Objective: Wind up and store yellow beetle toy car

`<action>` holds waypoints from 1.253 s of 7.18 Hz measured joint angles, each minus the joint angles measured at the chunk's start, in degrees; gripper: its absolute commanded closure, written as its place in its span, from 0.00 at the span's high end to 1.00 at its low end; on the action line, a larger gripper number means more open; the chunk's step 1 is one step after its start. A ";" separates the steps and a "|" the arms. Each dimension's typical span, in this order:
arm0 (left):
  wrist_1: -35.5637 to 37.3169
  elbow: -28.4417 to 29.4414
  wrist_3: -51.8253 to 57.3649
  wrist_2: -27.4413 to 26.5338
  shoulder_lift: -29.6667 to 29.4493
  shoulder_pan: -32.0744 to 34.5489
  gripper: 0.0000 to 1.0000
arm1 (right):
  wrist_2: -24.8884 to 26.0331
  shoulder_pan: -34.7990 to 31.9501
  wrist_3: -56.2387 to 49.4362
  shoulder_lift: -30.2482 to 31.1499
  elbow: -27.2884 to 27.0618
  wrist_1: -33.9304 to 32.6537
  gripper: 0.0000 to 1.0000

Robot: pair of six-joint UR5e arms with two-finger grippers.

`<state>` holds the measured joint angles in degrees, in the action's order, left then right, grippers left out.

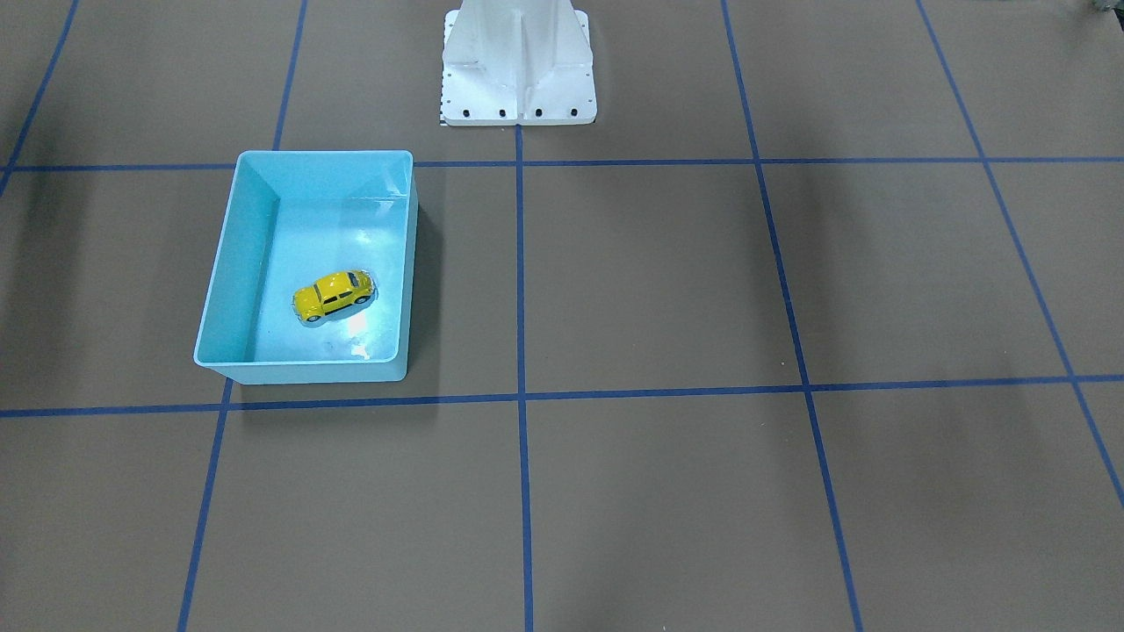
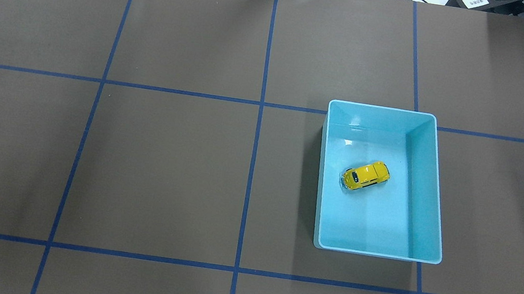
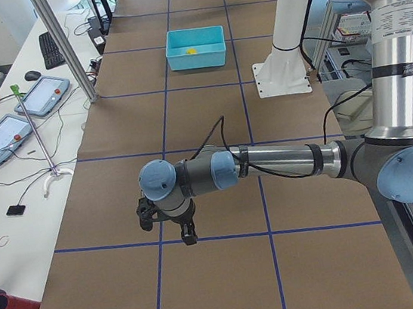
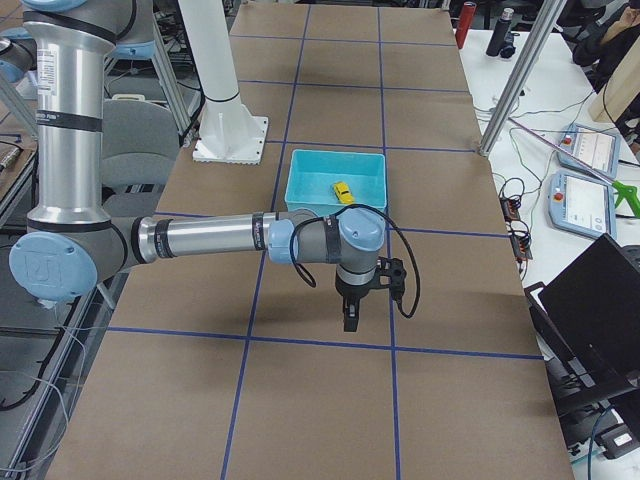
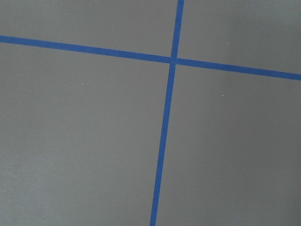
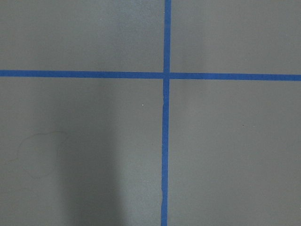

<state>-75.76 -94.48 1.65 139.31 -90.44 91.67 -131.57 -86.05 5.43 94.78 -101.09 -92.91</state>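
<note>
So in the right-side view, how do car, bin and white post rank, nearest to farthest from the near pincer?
1. Bin, just beyond the right pincer.
2. Car, inside the bin.
3. White post, farther back, on the robot's side.

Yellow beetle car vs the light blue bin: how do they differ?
Colour: the yellow beetle toy car is yellow with dark windows; the light blue bin is plain light blue.
Size: the car is far smaller and sits inside the bin, on its floor.
Shape: the car is rounded; the bin is a rectangular open tray.
Pose: the car lies diagonal to the bin's walls.
Both look glossy.
</note>
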 measured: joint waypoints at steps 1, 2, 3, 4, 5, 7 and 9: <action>0.00 0.00 -0.04 0.00 0.00 0.00 1.00 | -0.22 0.01 0.02 -0.02 0.10 0.13 1.00; 0.00 0.00 -0.04 0.00 0.00 0.00 1.00 | -0.39 0.00 0.02 -0.01 0.22 0.39 1.00; 0.00 0.00 -0.01 0.00 0.00 0.00 1.00 | -0.59 0.01 0.01 0.06 0.32 0.59 1.00; 0.00 0.00 0.01 0.00 0.00 0.00 1.00 | -0.83 0.01 -0.03 0.16 0.45 0.69 1.00; 0.00 0.00 0.00 0.00 0.00 0.00 1.00 | -0.97 0.01 -0.05 0.20 0.64 0.90 1.00; 0.00 0.00 -0.06 0.00 0.00 0.00 1.00 | -1.05 0.01 -0.06 0.18 1.14 1.46 1.00; 0.00 0.00 -0.07 0.00 0.02 0.00 1.00 | -1.06 0.00 -0.01 0.15 1.33 1.58 1.00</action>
<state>-75.76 -94.48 1.58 139.31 -90.42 91.67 -132.63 -86.05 5.42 94.93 -99.76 -91.33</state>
